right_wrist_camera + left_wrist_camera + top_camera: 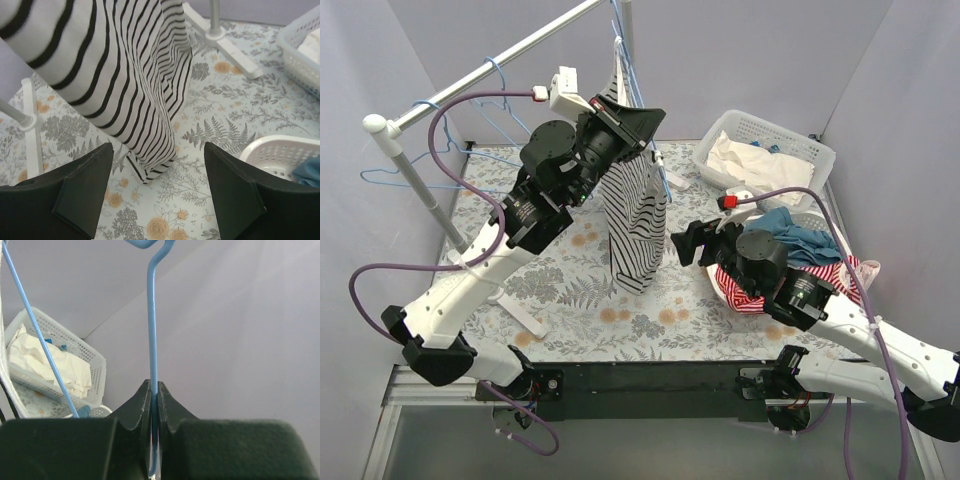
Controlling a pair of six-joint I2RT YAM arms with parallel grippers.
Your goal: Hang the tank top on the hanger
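The tank top (635, 220), white with black stripes, hangs from a light-blue wire hanger (620, 40) below the rack's rail, its hem just touching the table. My left gripper (650, 120) is raised at the top of the garment. In the left wrist view it (154, 390) is shut on the hanger's straight wire (151, 330). My right gripper (685, 245) is open and empty, low to the right of the tank top's hem. In the right wrist view the tank top (140, 100) hangs just beyond the open gripper (157, 147).
A metal rail (490, 65) on a post carries spare blue hangers (450, 140) at the left. A white basket (800, 140) of white cloth stands at the back right. A round basket (812, 218) by the right arm holds teal cloth and a red-striped garment (745, 298).
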